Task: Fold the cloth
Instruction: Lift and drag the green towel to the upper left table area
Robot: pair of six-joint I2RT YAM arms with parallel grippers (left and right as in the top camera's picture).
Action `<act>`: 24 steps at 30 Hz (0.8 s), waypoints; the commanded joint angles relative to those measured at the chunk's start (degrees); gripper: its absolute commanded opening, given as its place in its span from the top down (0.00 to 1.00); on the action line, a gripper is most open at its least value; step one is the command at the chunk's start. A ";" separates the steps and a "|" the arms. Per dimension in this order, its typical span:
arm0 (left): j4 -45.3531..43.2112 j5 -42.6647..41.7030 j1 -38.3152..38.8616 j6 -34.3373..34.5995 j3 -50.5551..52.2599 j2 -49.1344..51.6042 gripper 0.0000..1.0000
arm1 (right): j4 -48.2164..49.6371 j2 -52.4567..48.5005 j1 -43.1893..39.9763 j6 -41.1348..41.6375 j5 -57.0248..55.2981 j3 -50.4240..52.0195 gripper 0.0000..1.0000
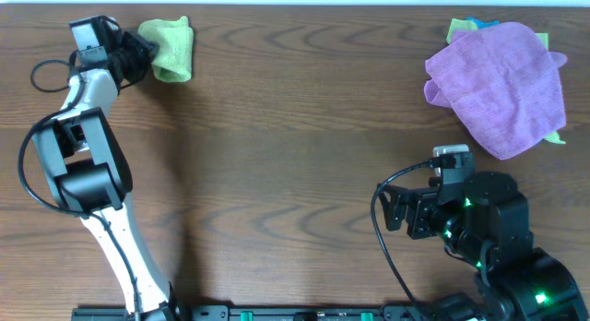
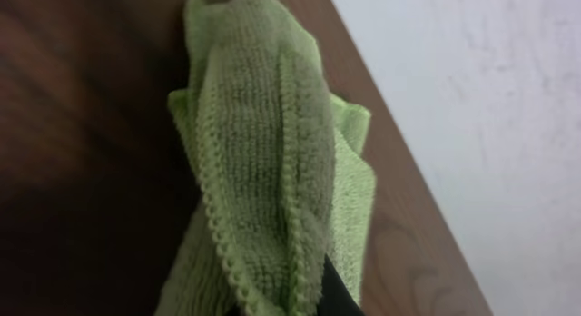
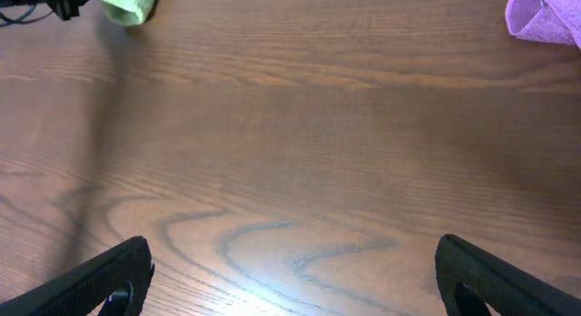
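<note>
Light-green terry microfibre cloth (image 1: 171, 49) sits at far-left back corner of dark wood-grain table (image 1: 295, 127), close to the table's back edge. It's bunched into a narrow lump, not flat. The left arm is stretched out to it, w/ left gripper (image 1: 138, 55) touching the cloth's left side.

Left wrist view: cloth fills the middle of the frame, w/ layers stacked and a stitched hem running down the middle. Only a sliver of one dark finger (image 2: 334, 296) shows at the bottom, against the fabric. Jaws are hidden by cloth, but it's pinched, not just nudged.

Right gripper (image 3: 295, 266) is spread wide w/ nothing in it. It hovers over bare wood at near-right, well apart from the green cloth.

Purple microfibre cloth (image 1: 502, 86) is crumpled at back right, on top of other coloured rags (image 1: 466, 26) (green/blue edges peek out).

Handling, as a guess: the cloth is light, soft and limp w/ no stiffness, so it'll sag and drag wherever it isn't held. The terry nap should grip pads ok and is prob not slippery. It's not fragile. Layers may cling or lift together, so pinching a single layer could be fiddly.

Where to grab: hem or corner rather than mid-bundle. Best is two corners of one edge, one per gripper. From its shape it may be already folded or just scrunched; can't tell.
</note>
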State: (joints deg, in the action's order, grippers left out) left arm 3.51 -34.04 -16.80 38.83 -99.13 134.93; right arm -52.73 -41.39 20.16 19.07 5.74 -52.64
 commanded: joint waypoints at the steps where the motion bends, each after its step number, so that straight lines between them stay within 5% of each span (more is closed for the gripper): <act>1: 2.86 1.62 -1.60 -4.28 -1.11 0.07 0.94 | -0.04 0.13 -0.48 0.83 0.07 0.39 0.01; 9: 6.16 1.68 -3.58 -9.35 -1.09 0.07 0.92 | -0.04 0.13 -0.48 0.83 0.07 0.39 0.01; 13: 6.58 1.66 -3.82 -10.62 -1.09 0.07 0.58 | -0.04 0.13 -0.48 0.81 0.07 0.39 0.01; 18: 7.17 1.53 -3.93 -11.26 -1.09 0.07 0.36 | -0.04 0.13 -0.48 0.81 0.07 0.39 0.01; 21: 7.76 1.16 -4.11 -11.23 -1.11 0.07 0.05 | -0.04 0.13 -0.48 0.81 0.07 0.39 0.01; 24: 8.79 -0.07 -4.79 -11.28 -1.11 -0.04 0.05 | -0.04 0.13 -0.48 0.81 0.07 0.39 0.01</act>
State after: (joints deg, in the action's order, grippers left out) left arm 11.44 -33.30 -20.64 28.40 -99.46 134.89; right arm -52.73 -41.39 20.16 19.07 5.74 -52.62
